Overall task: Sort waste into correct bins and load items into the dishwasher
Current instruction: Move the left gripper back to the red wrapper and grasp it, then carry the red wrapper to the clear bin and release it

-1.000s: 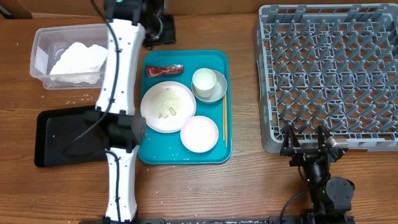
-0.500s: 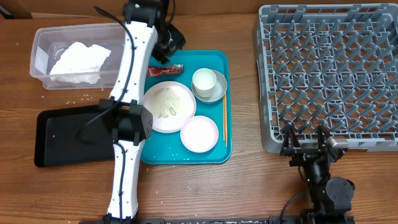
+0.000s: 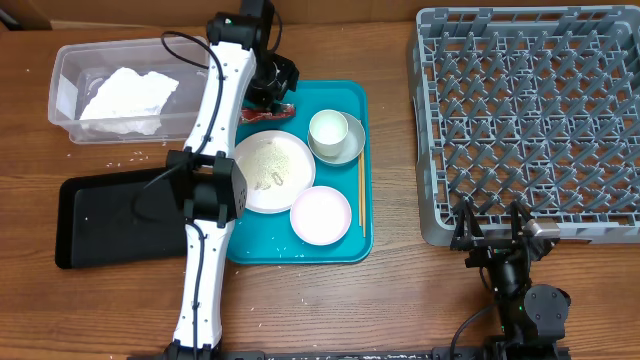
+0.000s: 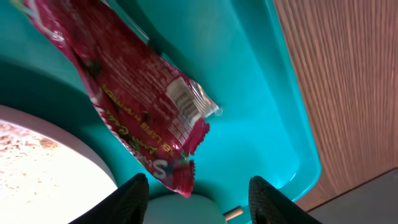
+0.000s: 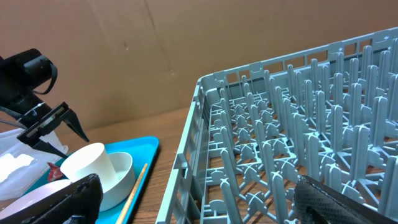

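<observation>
Small red foil wrapper [image 3: 268, 113] lies left-right on teal tray [image 3: 352, 100], yellow print unreadable; left pincer [image 4: 199, 185] spread over it, right pincer [image 5: 205, 199] spread.

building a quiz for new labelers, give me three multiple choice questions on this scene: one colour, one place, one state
1. The tray holding the plate is: A black, B teal, C grey.
2. The crumpled napkin lies: A in the clear tub, B on that tray, C on the plate.
3. The small cup is: A tipped over, B upside down, C upright in the grey bowl.
Key: B, teal shows all around the plate; A, the white paper sits within the tub's walls; C, its open mouth faces up inside the bowl.
</observation>
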Available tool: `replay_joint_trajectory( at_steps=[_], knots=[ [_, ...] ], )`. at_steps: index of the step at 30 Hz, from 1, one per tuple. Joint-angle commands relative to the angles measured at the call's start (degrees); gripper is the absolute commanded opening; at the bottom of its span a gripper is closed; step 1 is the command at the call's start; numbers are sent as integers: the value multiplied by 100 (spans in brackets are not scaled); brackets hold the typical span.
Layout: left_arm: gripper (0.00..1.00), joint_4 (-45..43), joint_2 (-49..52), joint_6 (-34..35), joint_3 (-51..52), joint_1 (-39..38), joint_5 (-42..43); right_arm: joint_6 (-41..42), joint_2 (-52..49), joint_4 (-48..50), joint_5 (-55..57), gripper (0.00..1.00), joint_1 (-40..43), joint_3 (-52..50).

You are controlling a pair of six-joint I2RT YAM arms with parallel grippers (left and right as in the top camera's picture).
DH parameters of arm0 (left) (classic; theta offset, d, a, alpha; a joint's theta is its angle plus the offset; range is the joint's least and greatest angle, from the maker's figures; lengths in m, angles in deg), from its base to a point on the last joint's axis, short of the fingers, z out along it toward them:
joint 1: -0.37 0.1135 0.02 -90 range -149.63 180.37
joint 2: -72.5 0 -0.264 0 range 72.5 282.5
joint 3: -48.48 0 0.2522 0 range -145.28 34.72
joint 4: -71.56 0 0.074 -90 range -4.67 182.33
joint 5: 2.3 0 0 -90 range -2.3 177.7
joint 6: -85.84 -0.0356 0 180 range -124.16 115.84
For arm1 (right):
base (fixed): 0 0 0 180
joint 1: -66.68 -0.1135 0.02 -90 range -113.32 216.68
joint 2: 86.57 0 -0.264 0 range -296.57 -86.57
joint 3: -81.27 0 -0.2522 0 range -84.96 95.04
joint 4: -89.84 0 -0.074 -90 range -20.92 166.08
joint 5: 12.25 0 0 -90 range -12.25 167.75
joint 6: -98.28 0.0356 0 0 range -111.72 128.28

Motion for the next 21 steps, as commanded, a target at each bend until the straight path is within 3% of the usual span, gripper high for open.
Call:
replay_joint_trajectory(
  at_steps=[1,12,19,21],
  knots=[
    [54,26,221,286,-24,15,11,-15,52,33,52,100,-22,-59],
    [50,208,332,313,-22,37,-221,-15,52,35,52,100,-22,-59],
    [9,205,332,127,-22,138,-404,-15,52,33,52,100,-22,-59],
    [4,208,332,22,-22,162,-367,-15,52,33,52,100,-22,-59]
  ],
)
